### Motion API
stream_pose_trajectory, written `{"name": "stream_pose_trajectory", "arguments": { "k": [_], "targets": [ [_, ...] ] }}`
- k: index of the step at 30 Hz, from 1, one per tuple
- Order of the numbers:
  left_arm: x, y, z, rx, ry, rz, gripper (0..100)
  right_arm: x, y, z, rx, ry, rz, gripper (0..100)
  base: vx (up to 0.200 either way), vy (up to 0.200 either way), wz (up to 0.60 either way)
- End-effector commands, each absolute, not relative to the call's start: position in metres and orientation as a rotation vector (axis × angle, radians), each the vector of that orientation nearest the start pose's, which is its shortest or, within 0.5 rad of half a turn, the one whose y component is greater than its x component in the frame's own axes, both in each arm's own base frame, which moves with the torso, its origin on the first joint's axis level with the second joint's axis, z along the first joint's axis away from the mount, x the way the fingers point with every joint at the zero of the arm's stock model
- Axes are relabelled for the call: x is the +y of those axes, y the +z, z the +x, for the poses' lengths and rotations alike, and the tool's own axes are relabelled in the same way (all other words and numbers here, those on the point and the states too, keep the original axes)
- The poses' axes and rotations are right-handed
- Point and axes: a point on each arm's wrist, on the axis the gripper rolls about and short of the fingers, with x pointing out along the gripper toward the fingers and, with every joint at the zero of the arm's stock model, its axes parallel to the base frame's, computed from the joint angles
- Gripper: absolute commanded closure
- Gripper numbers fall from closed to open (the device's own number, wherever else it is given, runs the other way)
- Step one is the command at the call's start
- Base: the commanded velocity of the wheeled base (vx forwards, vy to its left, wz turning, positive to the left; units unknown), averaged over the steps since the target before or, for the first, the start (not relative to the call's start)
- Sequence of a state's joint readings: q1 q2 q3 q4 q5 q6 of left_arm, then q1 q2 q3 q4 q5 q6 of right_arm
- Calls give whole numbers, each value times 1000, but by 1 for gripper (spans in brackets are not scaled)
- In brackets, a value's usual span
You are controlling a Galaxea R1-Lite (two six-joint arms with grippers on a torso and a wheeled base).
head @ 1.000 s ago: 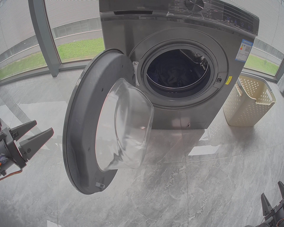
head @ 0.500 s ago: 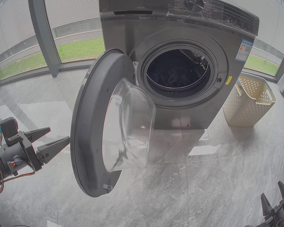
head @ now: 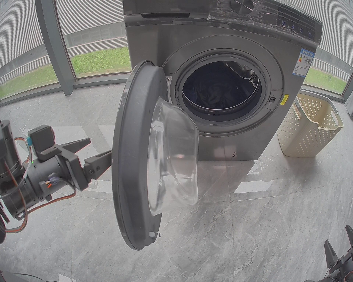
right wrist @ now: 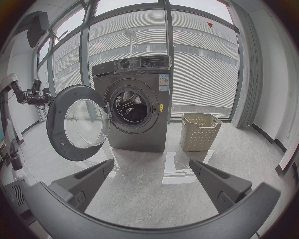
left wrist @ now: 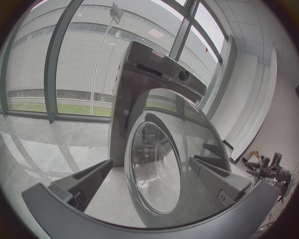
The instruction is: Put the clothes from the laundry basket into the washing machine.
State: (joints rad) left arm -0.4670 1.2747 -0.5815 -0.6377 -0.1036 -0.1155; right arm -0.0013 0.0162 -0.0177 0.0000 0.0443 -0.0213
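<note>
Two grippers noted, both holding nothing. The left gripper (head: 96, 151) sits at the left of the scene, level with the middle of the washing machine door (head: 134, 154), with its fingers spread wide. The nearer finger (head: 96, 164) runs up to the door's outer face; whether it touches cannot be confirmed from the head view. The left wrist view shows that outer face close up between the two spread fingers. The right gripper (right wrist: 151, 161) hangs low at the near right over the floor (head: 257, 220), well apart from the machine, jaws likewise wide open.

The washing machine (head: 228, 36) stands at the far middle, against the windows. Its door is hinged at the left of the drum opening and stands roughly half swung, nearly edge-on to the head view, with its clear glass bowl (head: 174, 158) bulging to the right. So placed, the door stands between the left gripper and the drum opening.

Dark clothes (head: 217, 91) lie inside the drum, low and toward the back.

The cream laundry basket (head: 309, 125) stands upright on the floor just beside the machine's right side.

Surroundings: a grey window pillar (head: 55, 44) at the far left, grass (head: 99, 60) outside the glass, a control knob (head: 241, 5) on the machine's top panel and a printed label (head: 303, 62) on its upper right front.
</note>
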Motion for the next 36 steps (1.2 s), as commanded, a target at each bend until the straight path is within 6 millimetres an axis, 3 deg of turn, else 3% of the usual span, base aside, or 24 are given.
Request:
{"name": "stream_pose_trajectory", "arguments": {
  "k": [1,15,21,36],
  "targets": [
    [-112,221,193,121,-598,-96,0,1,76,-22,7,43,-21,0,0,0,0],
    [-161,232,222,52,-707,-110,0,1,76,-22,7,43,-21,0,0,0,0],
    [-182,228,247,19,-714,-118,0,1,76,-22,7,43,-21,0,0,0,0],
    [-220,243,297,-59,-695,-192,0,1,76,-22,7,43,-21,0,0,0,0]
  ]
}}
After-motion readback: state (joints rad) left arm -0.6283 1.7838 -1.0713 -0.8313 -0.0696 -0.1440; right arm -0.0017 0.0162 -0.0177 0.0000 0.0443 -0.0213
